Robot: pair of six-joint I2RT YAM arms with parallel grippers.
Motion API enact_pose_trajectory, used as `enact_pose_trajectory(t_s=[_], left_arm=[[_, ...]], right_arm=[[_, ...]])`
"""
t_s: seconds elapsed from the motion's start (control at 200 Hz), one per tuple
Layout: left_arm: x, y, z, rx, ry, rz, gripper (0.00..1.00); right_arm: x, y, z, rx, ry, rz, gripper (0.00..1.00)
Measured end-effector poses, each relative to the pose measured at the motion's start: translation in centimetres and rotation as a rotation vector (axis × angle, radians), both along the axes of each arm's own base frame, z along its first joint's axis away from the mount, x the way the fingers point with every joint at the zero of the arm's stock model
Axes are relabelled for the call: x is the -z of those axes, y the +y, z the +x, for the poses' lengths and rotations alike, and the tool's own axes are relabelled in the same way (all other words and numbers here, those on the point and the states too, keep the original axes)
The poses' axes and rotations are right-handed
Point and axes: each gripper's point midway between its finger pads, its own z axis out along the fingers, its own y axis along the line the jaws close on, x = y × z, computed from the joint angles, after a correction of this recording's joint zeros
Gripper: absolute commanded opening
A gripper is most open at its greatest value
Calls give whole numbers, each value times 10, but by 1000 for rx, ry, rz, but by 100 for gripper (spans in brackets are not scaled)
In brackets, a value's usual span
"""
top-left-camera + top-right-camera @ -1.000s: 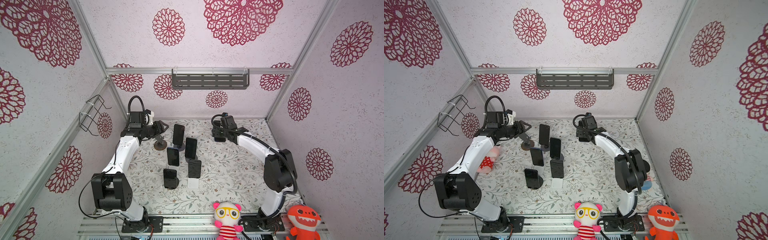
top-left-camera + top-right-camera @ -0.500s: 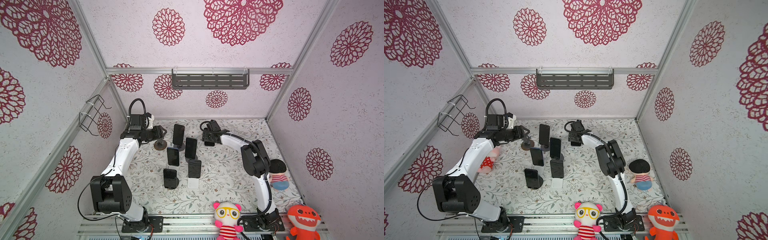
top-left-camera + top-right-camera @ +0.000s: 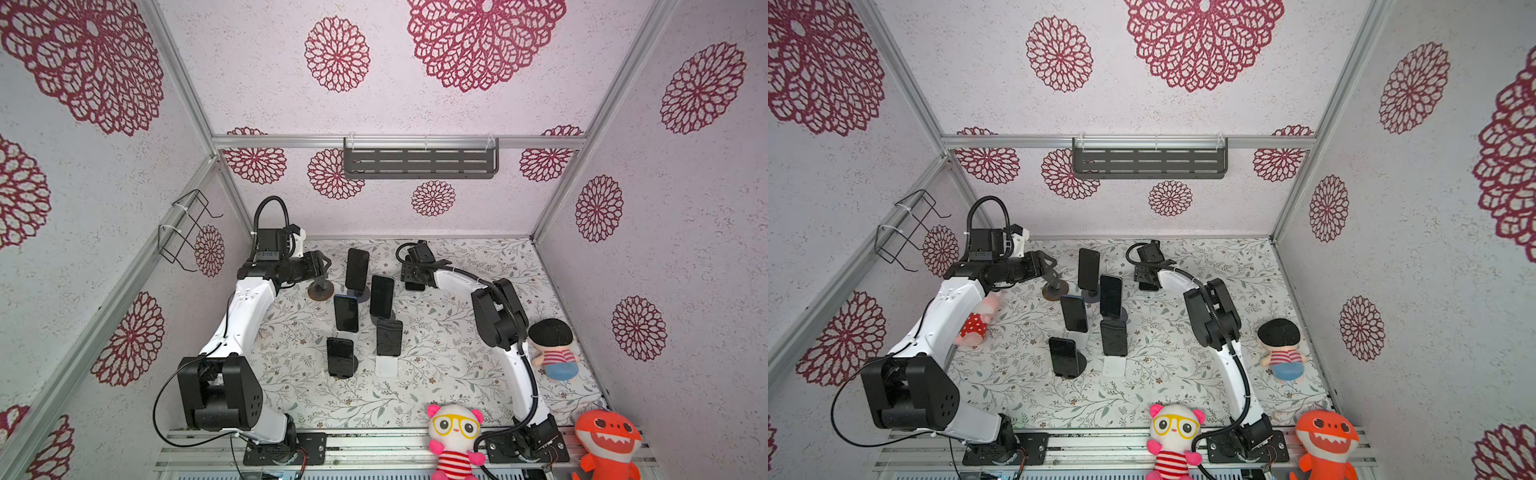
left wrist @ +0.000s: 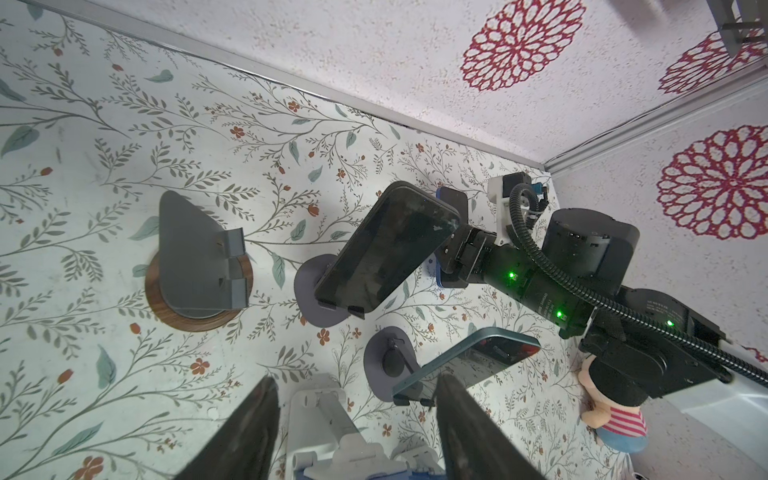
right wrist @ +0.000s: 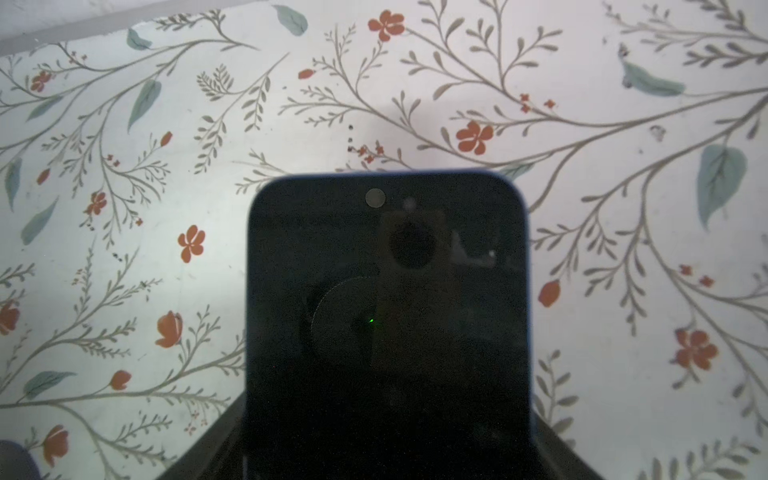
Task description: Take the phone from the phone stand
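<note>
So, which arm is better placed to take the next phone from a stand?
Left: the left gripper is open and empty near the rear phone; the right gripper holds a blue phone.

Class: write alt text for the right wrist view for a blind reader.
A dark phone with a blue edge, held in the right claw, fills the middle. Behind it lies a white table cover with grey twigs and orange flowers.

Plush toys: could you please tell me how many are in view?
4: a pink toy beside the left arm, a black-haired doll near the right wall, a toy with glasses and an orange shark at the front. Others may be hidden.
</note>
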Motion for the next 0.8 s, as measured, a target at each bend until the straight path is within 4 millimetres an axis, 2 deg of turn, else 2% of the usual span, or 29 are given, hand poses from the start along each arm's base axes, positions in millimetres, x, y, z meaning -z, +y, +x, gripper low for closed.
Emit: enact_pose_trajectory(t_s=[0.16,0.43,0.801], left_arm=[[0,4,1,-8,0,-1,64],[0,6,1,-12,0,1,64],[2,6,1,-13,1,7,64]], right_arm=[[4,-2,2,9,-2,-11,56],[5,-2,2,15,-7,-20,70],[5,-3,1,20,-7,-23,82]])
